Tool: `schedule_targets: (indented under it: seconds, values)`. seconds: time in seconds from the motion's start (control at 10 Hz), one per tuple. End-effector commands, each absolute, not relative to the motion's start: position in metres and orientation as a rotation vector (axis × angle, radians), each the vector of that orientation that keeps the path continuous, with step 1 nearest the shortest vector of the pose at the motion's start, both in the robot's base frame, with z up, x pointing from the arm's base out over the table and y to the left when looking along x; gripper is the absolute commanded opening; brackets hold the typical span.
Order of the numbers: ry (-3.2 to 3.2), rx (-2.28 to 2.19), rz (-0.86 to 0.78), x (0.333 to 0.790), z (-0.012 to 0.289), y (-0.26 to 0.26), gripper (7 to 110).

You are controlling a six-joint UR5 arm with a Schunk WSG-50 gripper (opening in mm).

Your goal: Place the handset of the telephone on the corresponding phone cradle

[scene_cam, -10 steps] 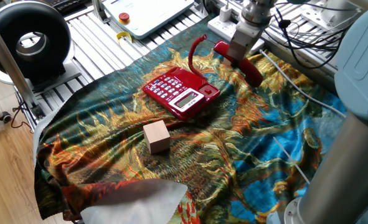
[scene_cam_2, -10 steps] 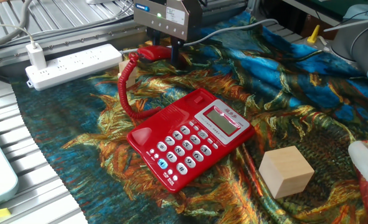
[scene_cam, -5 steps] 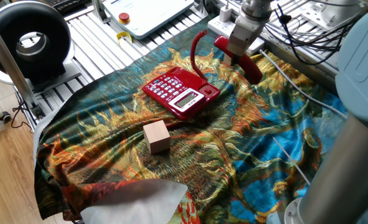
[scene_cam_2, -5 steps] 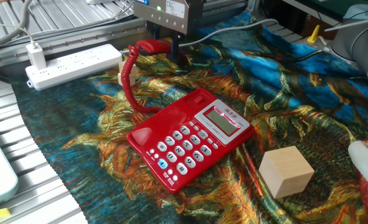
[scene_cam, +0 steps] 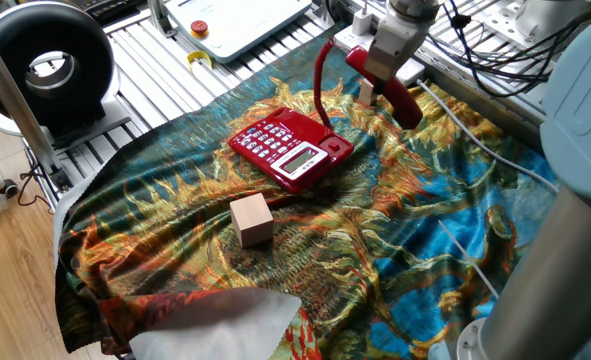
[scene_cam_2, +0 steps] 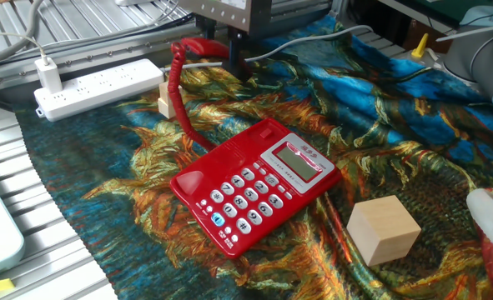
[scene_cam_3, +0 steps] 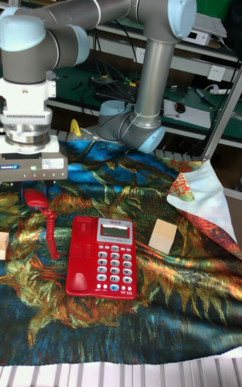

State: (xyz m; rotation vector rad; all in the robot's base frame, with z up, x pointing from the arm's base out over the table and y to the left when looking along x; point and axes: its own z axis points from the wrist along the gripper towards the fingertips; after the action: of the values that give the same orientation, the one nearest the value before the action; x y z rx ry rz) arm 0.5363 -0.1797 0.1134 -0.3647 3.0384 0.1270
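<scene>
The red telephone (scene_cam: 290, 150) lies on the patterned cloth with its keypad up. Its phone cradle (scene_cam_2: 229, 155) is the bare red strip along the base's left side, also seen in the tall fixed view (scene_cam_3: 81, 256), and nothing rests on it. My gripper (scene_cam: 380, 85) is shut on the red handset (scene_cam: 400, 100), which hangs in the air behind the base. In the other fixed view a rounded end of the handset (scene_cam_2: 198, 46) shows beside the gripper (scene_cam_2: 232, 57). The red cord (scene_cam_2: 182, 100) stretches down from it to the base.
A tan wooden cube (scene_cam: 252, 218) stands on the cloth in front of the phone. A small wooden block (scene_cam_2: 167, 98) and a white power strip (scene_cam_2: 96, 83) lie near the cloth's back edge. White folded fabric (scene_cam_3: 202, 192) lies to the right.
My gripper has risen with the handset in it, drawing the red cord upward and straighter. The phone base and the cube have stayed put.
</scene>
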Motion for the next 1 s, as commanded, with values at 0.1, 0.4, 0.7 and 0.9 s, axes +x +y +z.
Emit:
schedule_targets:
  seconds: [0.1, 0.4, 0.7, 0.9]
  values:
    - [3.03, -0.308, 0.161, 0.542, 0.136, -0.167, 7]
    - [3.024, -0.259, 0.17, 0.547, 0.14, -0.153, 7]
    - [3.013, -0.222, 0.172, 0.554, 0.14, -0.147, 7]
    - [3.003, -0.177, 0.158, 0.559, 0.139, -0.147, 7]
